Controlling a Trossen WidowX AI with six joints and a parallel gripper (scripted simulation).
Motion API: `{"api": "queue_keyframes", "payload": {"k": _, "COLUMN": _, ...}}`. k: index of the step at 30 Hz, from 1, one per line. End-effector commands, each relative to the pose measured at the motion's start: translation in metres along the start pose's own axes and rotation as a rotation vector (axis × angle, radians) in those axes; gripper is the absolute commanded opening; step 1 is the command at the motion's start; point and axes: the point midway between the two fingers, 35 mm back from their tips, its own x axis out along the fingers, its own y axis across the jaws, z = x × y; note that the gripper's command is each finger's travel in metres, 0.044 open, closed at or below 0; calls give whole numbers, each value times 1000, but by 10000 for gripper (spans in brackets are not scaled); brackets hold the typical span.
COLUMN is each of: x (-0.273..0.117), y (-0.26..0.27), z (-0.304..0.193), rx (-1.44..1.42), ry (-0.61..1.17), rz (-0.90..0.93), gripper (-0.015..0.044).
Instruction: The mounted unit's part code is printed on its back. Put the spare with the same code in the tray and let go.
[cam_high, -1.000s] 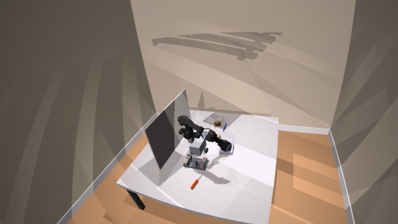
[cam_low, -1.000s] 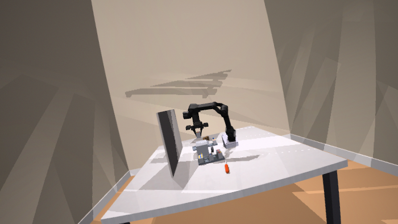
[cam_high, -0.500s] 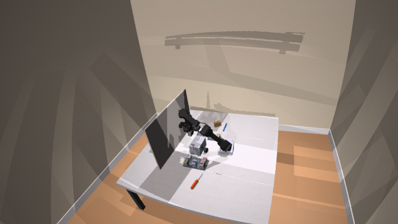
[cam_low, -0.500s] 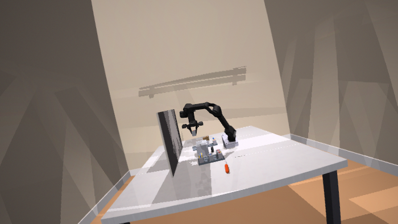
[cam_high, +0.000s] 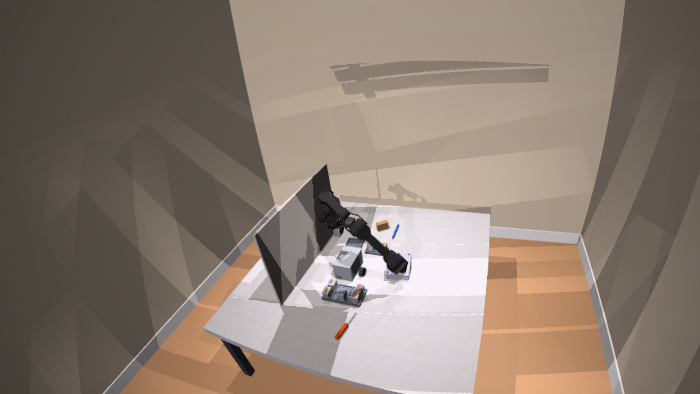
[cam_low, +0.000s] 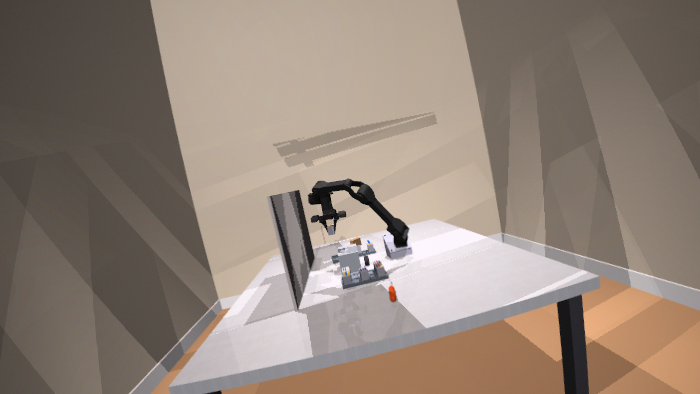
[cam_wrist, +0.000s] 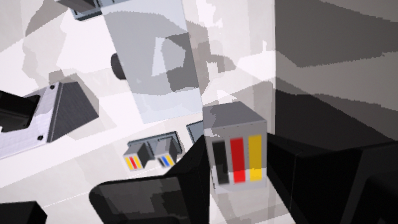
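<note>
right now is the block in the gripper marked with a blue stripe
No, the wrist view shows the held block with black, red and yellow stripes.

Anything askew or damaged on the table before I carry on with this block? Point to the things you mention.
Nothing looks spilled or damaged. The block (cam_low: 330, 230) (cam_wrist: 239, 159) hangs roughly upright in the claw (cam_low: 330, 229) (cam_wrist: 226, 136). The screwdriver (cam_high: 342, 330) (cam_low: 392, 293) lies loose beside the rack (cam_high: 348, 295) (cam_low: 365, 280), but that seems harmless.

A workshop-like room: worktable (cam_high: 420, 345) (cam_low: 450, 300), orange-handled screwdriver (cam_high: 342, 330) (cam_low: 392, 293), multi-part rack (cam_high: 343, 302) (cam_low: 367, 282).
</note>
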Motion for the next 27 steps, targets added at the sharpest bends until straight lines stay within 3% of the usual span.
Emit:
{"api": "queue_keyframes", "payload": {"k": 1, "x": 2, "y": -2, "z": -28, "rx": 0, "ry": 0, "rz": 1, "gripper": 0}}
{"api": "queue_keyframes", "payload": {"k": 18, "x": 25, "y": 4, "z": -124, "rx": -14, "ry": -20, "rz": 13, "gripper": 0}}
{"api": "queue_keyframes", "payload": {"k": 27, "x": 27, "y": 5, "z": -129, "rx": -14, "ry": -20, "rz": 12, "gripper": 0}}
